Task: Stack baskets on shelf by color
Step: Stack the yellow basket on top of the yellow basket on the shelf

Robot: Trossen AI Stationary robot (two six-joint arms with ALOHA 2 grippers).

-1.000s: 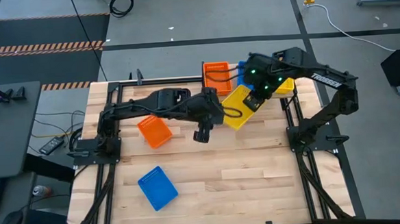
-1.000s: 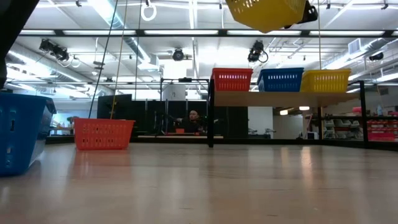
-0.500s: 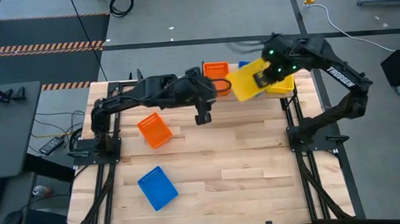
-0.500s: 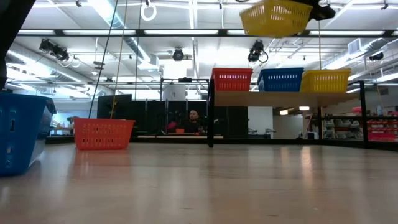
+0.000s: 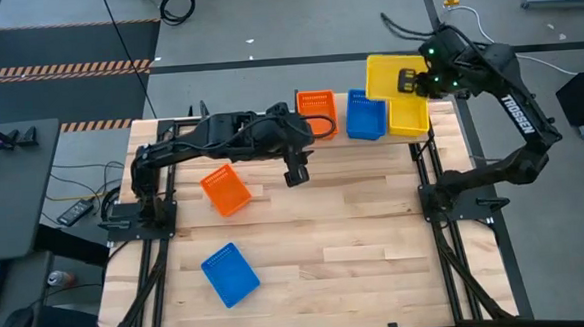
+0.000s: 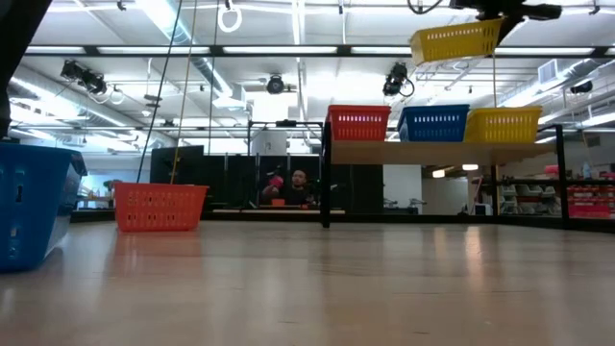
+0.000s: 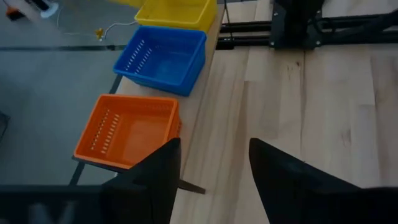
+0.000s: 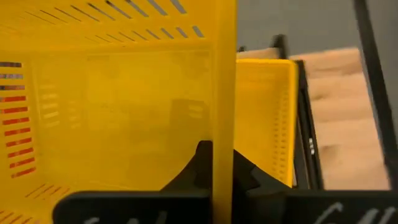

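A yellow basket (image 5: 385,77) is held clamped by its wall in the right jaws (image 5: 415,81), high above the shelf (image 6: 437,149), over the yellow one (image 6: 502,124) there. The left jaws (image 5: 295,175) are parted above the counter (image 5: 356,230).

six baskets show in all: two yellow, one held aloft (image 5: 386,75) and one on the shelf (image 5: 409,117); two orange, one on the shelf (image 5: 316,113) and one on the worktop (image 5: 224,190); two blue, likewise split (image 5: 366,116) (image 5: 229,272). two arms, one shelf (image 6: 432,151).
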